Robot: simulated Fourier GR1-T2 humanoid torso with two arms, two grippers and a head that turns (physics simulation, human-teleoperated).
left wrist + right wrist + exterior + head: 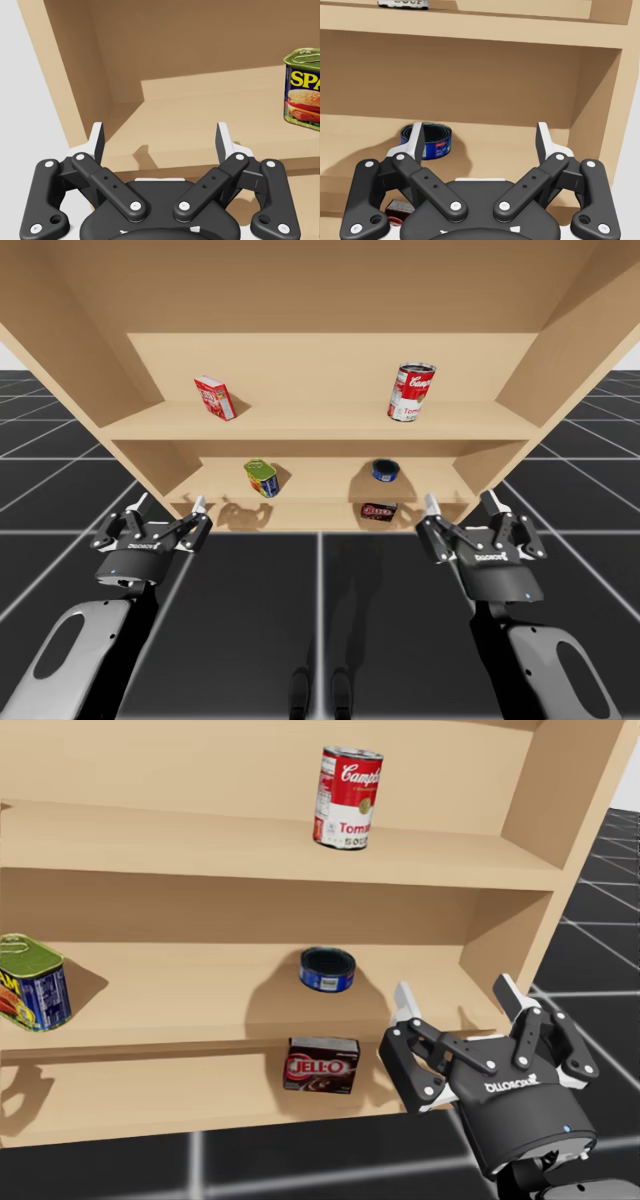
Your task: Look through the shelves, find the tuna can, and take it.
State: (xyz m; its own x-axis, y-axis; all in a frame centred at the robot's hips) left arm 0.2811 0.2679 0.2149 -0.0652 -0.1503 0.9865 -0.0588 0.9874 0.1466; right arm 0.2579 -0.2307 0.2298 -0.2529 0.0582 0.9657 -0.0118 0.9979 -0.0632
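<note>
Target location: the low round blue metal tuna can (386,471) stands on the middle board of the light wooden shelf unit (320,425), toward its right end. In the high view it lies at 11 o'clock from our right claw (461,502), near but apart. Our right claw is spread wide and holds nothing; our left claw (168,505) is likewise spread and empty.

Handling, as we judge it: the can is stiff, fairly light and not fragile, but its smooth curved wall may slip. Pinch it across the diameter, on opposite sides of the wall, below the rim.

Inventory: one tuna can; one tall red-and-white soup can (411,391) at its 12 o'clock; one rectangular green-topped meat tin (261,478) at its 9 o'clock; two boxes, one red box (214,397) on the top board and one dark flat box (378,511) at 6 o'clock; two claws.
</note>
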